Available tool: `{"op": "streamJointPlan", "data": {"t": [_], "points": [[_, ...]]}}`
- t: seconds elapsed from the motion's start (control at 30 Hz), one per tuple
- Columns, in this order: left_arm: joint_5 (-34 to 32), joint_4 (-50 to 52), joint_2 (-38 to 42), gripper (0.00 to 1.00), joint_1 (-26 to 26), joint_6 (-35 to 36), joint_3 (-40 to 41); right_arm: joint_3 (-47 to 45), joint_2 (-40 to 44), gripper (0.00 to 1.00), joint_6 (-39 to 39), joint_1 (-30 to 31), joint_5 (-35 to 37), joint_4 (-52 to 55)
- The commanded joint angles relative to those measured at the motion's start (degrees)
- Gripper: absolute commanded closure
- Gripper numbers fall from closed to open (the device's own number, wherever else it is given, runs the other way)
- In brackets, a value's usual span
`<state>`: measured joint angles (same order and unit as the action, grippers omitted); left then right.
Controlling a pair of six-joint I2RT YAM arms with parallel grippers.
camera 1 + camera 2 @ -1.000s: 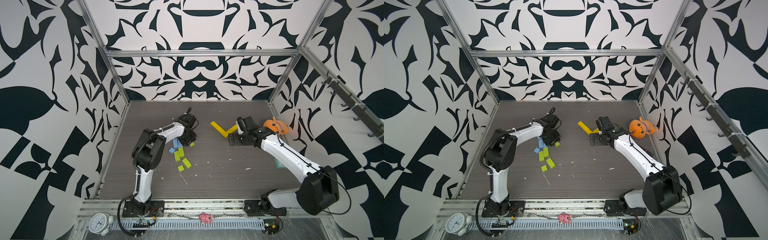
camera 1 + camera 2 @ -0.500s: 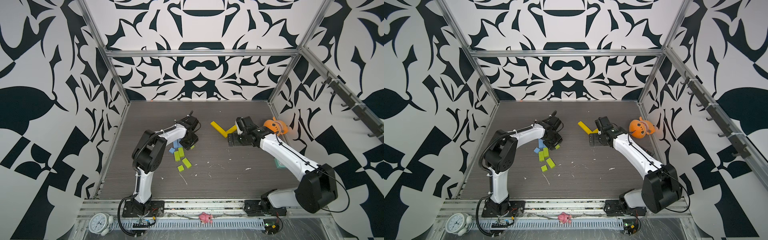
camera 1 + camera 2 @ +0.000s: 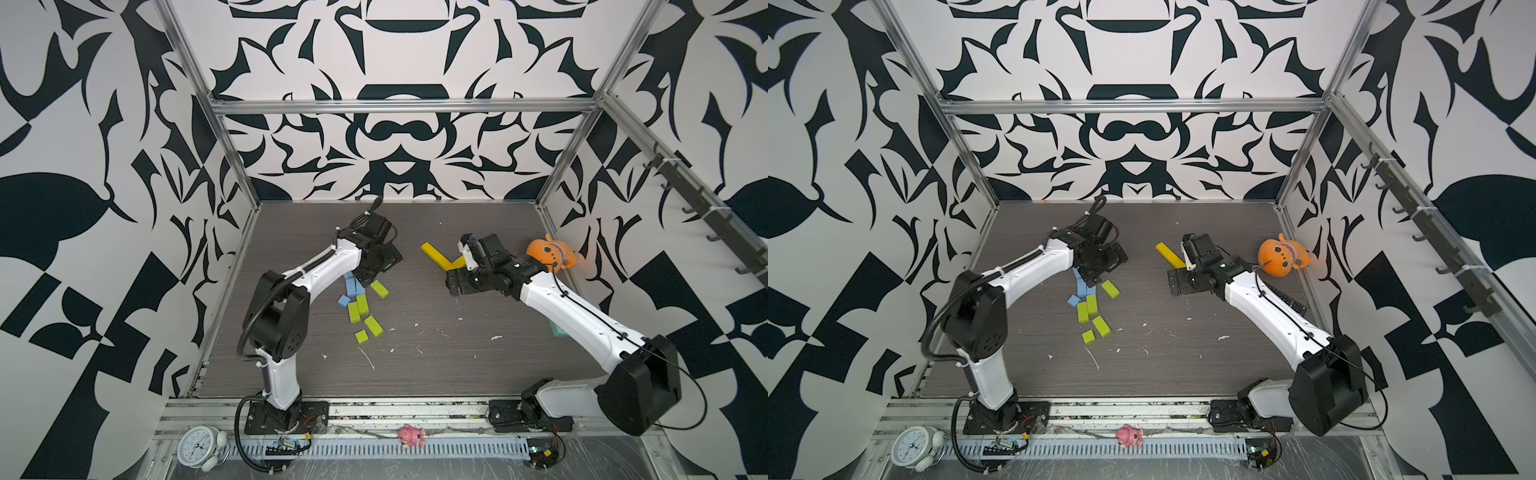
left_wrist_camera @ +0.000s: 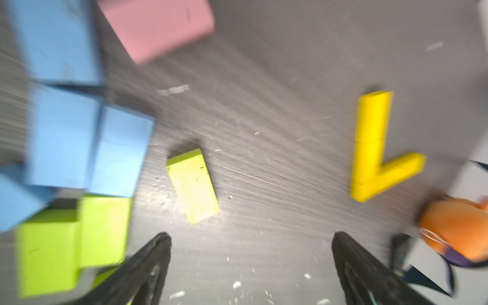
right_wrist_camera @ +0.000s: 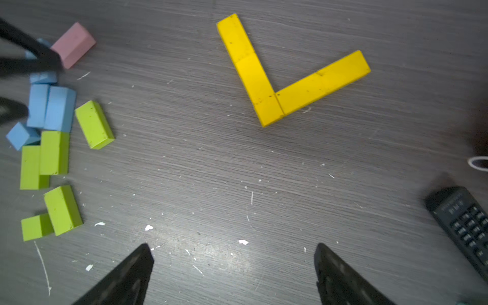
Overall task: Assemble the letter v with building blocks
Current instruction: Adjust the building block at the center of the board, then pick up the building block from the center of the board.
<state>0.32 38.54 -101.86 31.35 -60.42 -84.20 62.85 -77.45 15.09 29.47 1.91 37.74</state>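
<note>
A robotics lab cell: aluminium frame (image 3: 399, 106), patterned walls (image 3: 104, 124), robot arms (image 3: 324, 266) bolted to a rail (image 3: 395, 409).

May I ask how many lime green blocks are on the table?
5 lime green blocks: one alone, two side by side, two nearer the arm bases; the left arm may hide more.

Boxed in on three sides by white walls (image 3: 399, 137) printed with bold black shapes, edged with aluminium bars (image 3: 399, 106) and, along one side, a rail of dark hooks (image 3: 706, 208). Floored with a dark grey wood-grain surface (image 3: 436, 365) flecked with white specks (image 5: 243, 242). Lit evenly, possibly from overhead, and fronted by a metal ledge (image 3: 415, 419) with a white alarm clock (image 3: 198, 448).
</note>
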Motion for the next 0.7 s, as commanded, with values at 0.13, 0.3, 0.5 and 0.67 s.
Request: {"op": "streamJointPlan", "data": {"t": [0.13,0.3,0.5,0.67], "points": [[11.61,2.28,21.72,0.01,-13.44,10.89,18.01,4.26,-9.97,0.1,1.65,15.97,4.58,-4.56],[25.27,-5.42,31.54,0.01,-21.12,11.47,32.67,9.91,-19.29,0.11,0.84,24.54,5.65,-4.32],[32.61,-7.93,34.99,0.01,-24.93,11.93,40.1,15.13,-26.34,0.15,-0.06,31.02,4.65,-3.37],[37.47,-12.02,36.56,0.01,-27.81,11.27,45.19,17.54,-30.56,0.16,0.16,32.74,4.85,-2.37]]}}
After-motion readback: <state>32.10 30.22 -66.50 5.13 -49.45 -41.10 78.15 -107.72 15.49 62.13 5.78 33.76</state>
